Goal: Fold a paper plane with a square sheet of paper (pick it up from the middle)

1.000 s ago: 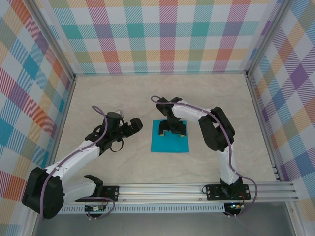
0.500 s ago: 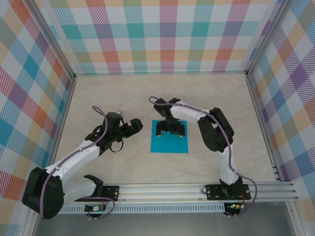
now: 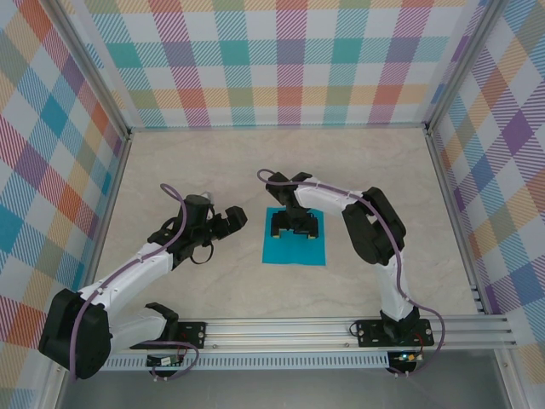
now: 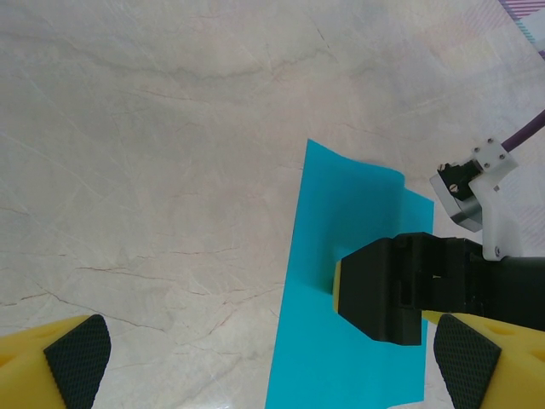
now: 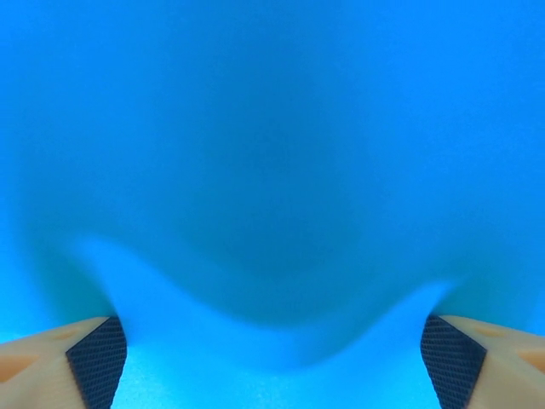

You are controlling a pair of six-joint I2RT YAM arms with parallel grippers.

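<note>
1. The left gripper (image 3: 237, 220) hangs just off the left edge of the square sheet of paper (image 3: 294, 253), apart from it and pointing toward it
2. In the left wrist view its fingertips (image 4: 77, 358) stand wide apart with nothing between them, and the sheet's (image 4: 341, 213) left edge runs up the middle of the gap
3. The sheet lies on the pale marbled table (image 3: 213, 170), a single teal square, mostly flat; in the left wrist view its far edge looks slightly lifted
4. The right gripper (image 3: 295, 228) is on the upper middle of the sheet, pointing straight down, its black body covering part of the teal
5. From the left wrist camera the right gripper (image 4: 387, 302) is seen with its yellow finger ends down at the paper's surface, well inside the sheet's edges
6. In the right wrist view its pads (image 5: 98, 362) are spread wide, one at each lower corner, and the sheet (image 5: 272, 128) between them rises in a soft, blurred hump; the fingers are not pinched on the paper, only set against it on either side of that bulge
</note>
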